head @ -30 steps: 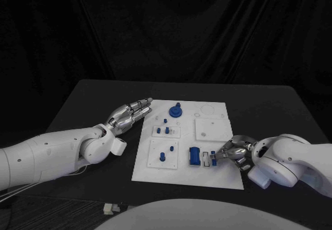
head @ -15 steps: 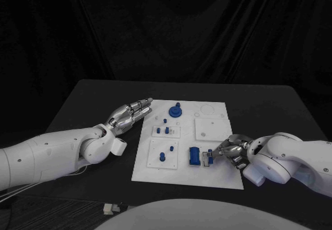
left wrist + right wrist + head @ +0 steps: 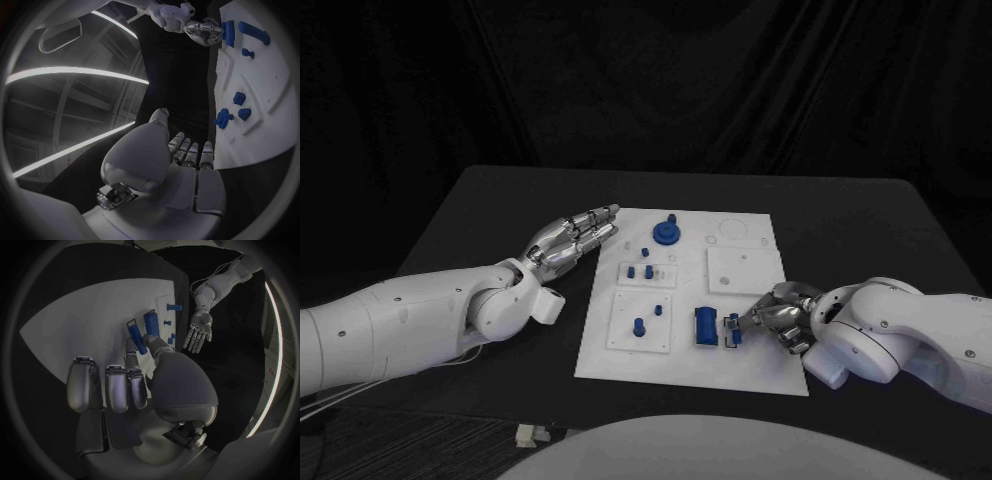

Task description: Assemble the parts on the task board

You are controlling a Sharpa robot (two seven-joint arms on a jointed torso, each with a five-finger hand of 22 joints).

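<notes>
The white task board (image 3: 740, 370) lies in the middle of the black table. On it are a round blue part with a knob (image 3: 666, 232), small blue pegs (image 3: 639, 271), a single peg (image 3: 639, 325) and a blue block (image 3: 707, 326). My right hand (image 3: 783, 315) is at the board's right edge and pinches a small blue piece (image 3: 737, 329) between thumb and a finger, just beside the block. The right wrist view shows that piece (image 3: 143, 344) in the pinch, next to the block (image 3: 150, 322). My left hand (image 3: 574, 238) hovers flat at the board's left edge, fingers straight, holding nothing.
One raised white plate sits on the board's right half, with round holes (image 3: 733, 231) at its far right corner. A thin framed slot (image 3: 133, 330) lies next to the block. Black table (image 3: 862, 230) surrounds the board.
My right hand has edged a little left over the board with the small blue piece, closer to the blue block. The left arm has stayed still.
</notes>
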